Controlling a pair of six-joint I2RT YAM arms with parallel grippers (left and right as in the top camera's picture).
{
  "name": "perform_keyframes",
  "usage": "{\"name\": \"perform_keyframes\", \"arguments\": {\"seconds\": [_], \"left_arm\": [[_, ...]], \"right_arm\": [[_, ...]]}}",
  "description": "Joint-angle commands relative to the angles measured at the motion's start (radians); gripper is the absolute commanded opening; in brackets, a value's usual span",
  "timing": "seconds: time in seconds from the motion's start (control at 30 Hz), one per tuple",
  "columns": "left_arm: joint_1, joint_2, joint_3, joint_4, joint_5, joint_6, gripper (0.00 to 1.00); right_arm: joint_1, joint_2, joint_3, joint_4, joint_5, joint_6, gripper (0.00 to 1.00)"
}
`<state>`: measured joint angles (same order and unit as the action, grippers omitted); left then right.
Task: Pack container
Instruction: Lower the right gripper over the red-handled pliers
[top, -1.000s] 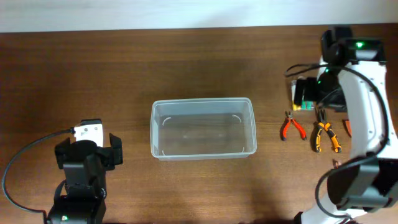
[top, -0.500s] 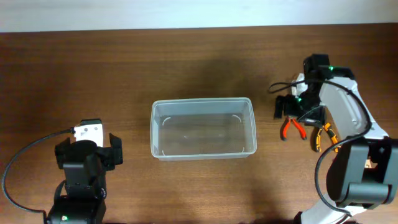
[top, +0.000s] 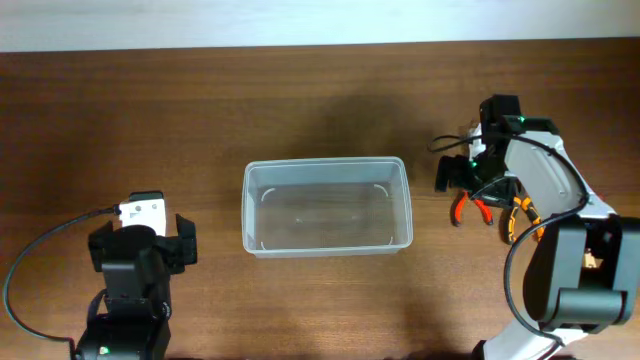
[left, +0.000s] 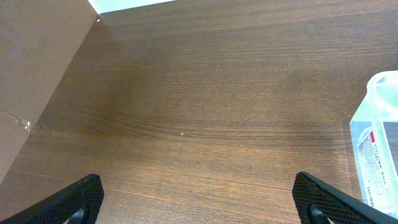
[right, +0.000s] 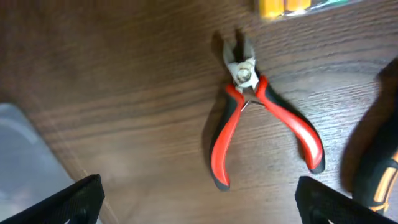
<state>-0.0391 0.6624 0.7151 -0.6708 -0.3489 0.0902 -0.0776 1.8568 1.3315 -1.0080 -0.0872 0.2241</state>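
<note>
The clear plastic container (top: 325, 162) stands empty at the table's middle; its corner shows in the left wrist view (left: 377, 143) and its edge in the right wrist view (right: 17, 163). Red-handled pliers (top: 470, 208) lie to its right, seen close in the right wrist view (right: 261, 118). My right gripper (top: 470, 185) hovers open just above them, fingers (right: 199, 205) either side of the handle ends, holding nothing. Orange-and-black pliers (top: 522, 218) lie further right. My left gripper (top: 142, 240) is open and empty at the front left (left: 199, 202).
A yellow item (right: 283, 6) lies beyond the red pliers' jaws, partly hidden under my right arm in the overhead view. The orange-and-black pliers' handle (right: 382, 180) is at the right edge of the right wrist view. Bare wood surrounds the container.
My right arm has swung from the back right toward the left and come down over the red pliers. The left arm and the container have not moved.
</note>
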Motion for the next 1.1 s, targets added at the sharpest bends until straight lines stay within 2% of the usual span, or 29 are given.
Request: {"name": "perform_keyframes", "arguments": {"seconds": [0.0, 0.23, 0.73, 1.07], "left_arm": [[-0.004, 0.000, 0.021, -0.001, -0.007, 0.016, 0.99], [-0.004, 0.000, 0.021, -0.001, -0.007, 0.016, 0.99], [-0.004, 0.000, 0.021, -0.001, -0.007, 0.016, 0.99], [-0.004, 0.000, 0.021, -0.001, -0.007, 0.016, 0.99]], "right_arm": [[0.006, 0.037, -0.005, 0.010, 0.021, 0.039, 0.99], [0.005, 0.091, -0.005, 0.021, 0.032, 0.039, 0.99], [0.008, 0.095, -0.005, -0.024, 0.031, 0.039, 0.99], [0.070, 0.095, -0.005, -0.028, 0.039, 0.017, 0.99]]}}
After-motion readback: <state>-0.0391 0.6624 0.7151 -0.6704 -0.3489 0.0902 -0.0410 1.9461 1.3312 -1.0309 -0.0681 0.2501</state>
